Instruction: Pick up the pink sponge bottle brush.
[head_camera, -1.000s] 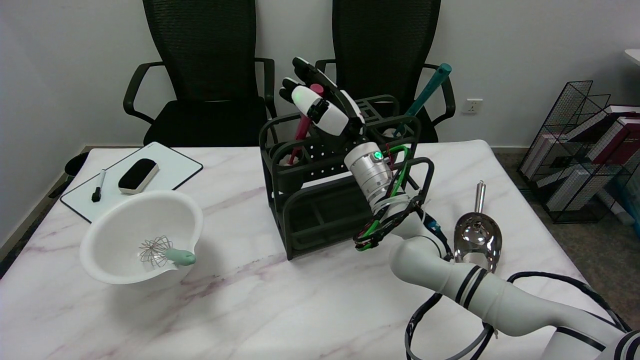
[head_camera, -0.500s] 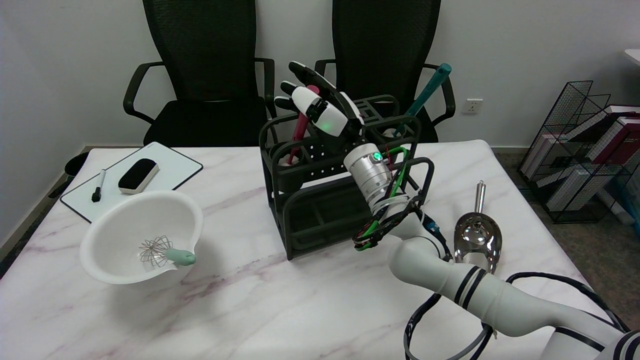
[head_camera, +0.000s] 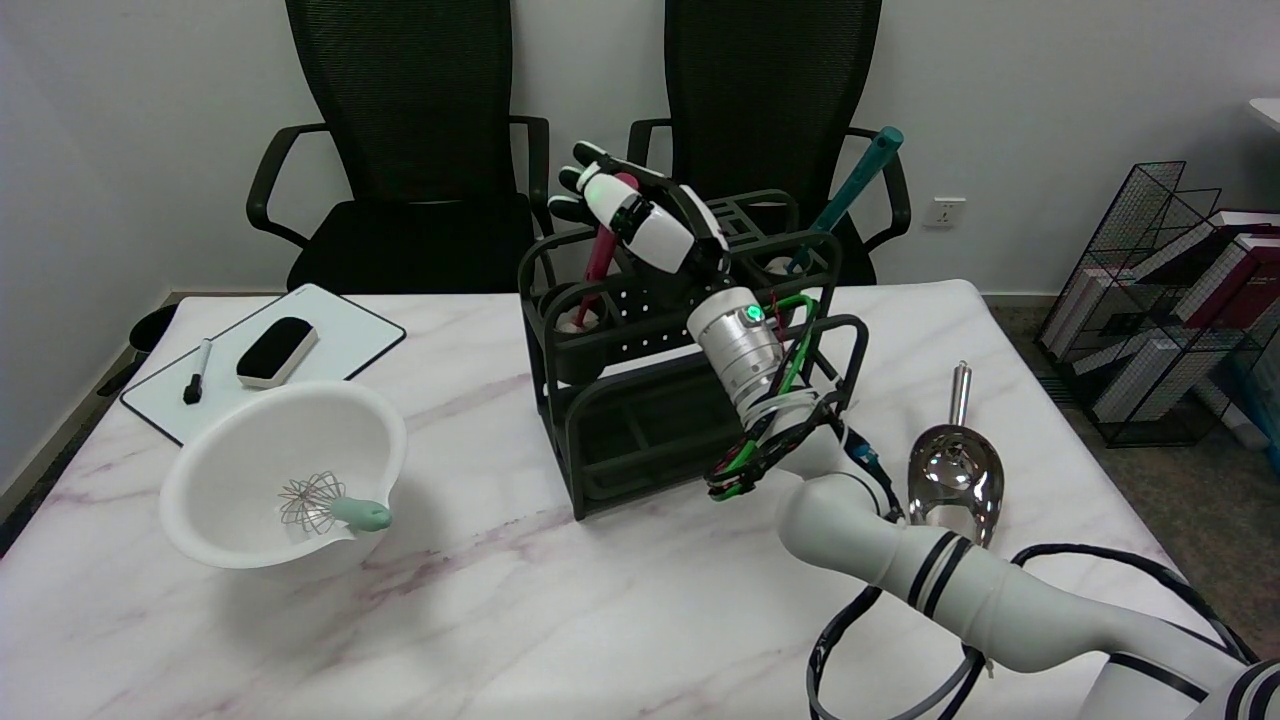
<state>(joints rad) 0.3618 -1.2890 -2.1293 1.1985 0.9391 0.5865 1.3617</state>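
1. A small whiteboard (head_camera: 330, 335) lies at the far left of the marble table (head_camera: 500, 620), well to the left of the black utensil rack (head_camera: 680, 370). A black marker (head_camera: 196, 370) and a black eraser (head_camera: 276, 351) rest on it.
2. A white mixing bowl (head_camera: 283, 473) sits in front of the whiteboard, still left of the rack. A small wire whisk with a mint-green handle (head_camera: 330, 505) lies inside it.
3. The black utensil rack stands at the middle of the table.
4. The pink sponge bottle brush (head_camera: 600, 268) stands tilted in the rack's rear left cup, its handle rising above the rack.
5. The right hand (head_camera: 640, 215) is at the top of that pink handle, fingers curled around it. Whether they are pressing on it cannot be told.
6. A teal-handled tool (head_camera: 850, 185) leans out of the rack's rear right cup.
7. A shiny metal scoop (head_camera: 955, 475) lies on the table to the right of the rack.
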